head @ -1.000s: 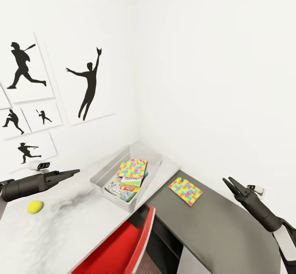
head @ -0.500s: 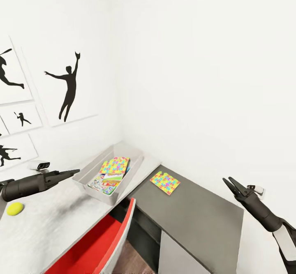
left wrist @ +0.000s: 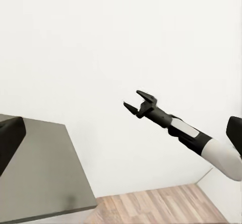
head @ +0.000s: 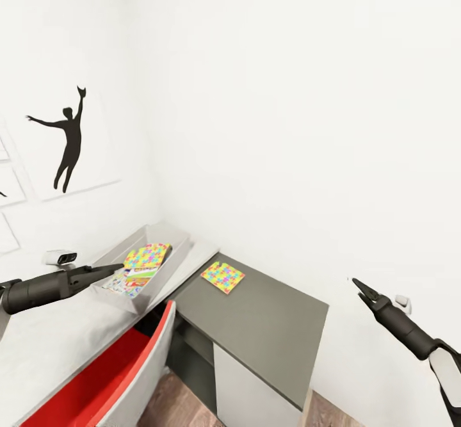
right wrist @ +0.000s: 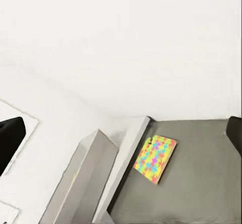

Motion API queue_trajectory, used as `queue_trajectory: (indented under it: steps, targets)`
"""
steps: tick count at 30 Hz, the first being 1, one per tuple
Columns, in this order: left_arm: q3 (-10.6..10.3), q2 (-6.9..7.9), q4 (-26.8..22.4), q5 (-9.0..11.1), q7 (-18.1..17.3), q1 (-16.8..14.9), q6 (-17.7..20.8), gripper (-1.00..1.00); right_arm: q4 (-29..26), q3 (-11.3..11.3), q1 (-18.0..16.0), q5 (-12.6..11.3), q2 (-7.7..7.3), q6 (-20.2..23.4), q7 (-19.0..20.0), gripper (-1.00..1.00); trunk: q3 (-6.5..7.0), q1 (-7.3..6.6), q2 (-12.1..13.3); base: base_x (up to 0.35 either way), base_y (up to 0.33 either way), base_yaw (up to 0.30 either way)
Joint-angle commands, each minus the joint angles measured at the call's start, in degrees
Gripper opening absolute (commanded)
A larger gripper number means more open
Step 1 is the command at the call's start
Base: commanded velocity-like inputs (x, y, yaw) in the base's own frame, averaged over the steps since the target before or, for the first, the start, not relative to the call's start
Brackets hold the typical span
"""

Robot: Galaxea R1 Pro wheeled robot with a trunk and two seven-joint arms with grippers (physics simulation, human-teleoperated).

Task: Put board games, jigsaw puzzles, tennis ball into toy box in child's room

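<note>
Toy box [head: 168,242] sits on the table [head: 45,344], back by the corner. Inside it, a puzzle [head: 148,255] lies over the board games [head: 126,282]. Right of the box, on the lower cabinet top [head: 269,324], lies a second puzzle [head: 223,277], apart from it. A chair [head: 109,376] stands in front of the table.

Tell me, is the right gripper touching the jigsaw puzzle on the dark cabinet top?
Apart. The head view shows the right gripper far from the jigsaw puzzle.
</note>
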Motion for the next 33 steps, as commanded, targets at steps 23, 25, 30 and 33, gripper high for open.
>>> queue_trajectory:
  steps: [23,25,30,33]
  targets:
    - [0.88,0.09,-0.03,-0.05,-0.22,-0.03,0.55,1.0,0.01,-0.58,-0.06,-0.63,-0.04,1.16,-5.66,1.0,0.16,0.02,-0.1,-0.043,-0.188,-0.086]
    - [0.89,0.09,-0.03,-0.05,-0.22,-0.01,0.55,1.0,0.06,-0.62,-0.06,-0.63,-0.04,1.13,-5.65,1.0,0.16,0.02,-0.1,0.022,-0.006,-0.255]
    - [0.89,0.09,-0.01,-0.05,-0.22,-0.03,0.55,1.0,0.13,-0.64,-0.06,-0.63,-0.03,1.06,-5.65,1.0,0.16,0.02,-0.1,0.114,0.079,-0.271]
    - [0.93,0.09,-0.02,-0.05,-0.22,-0.02,0.55,1.0,0.14,-0.65,-0.06,-0.63,-0.03,1.04,-5.65,1.0,0.19,0.02,-0.1,0.087,0.058,-0.277]
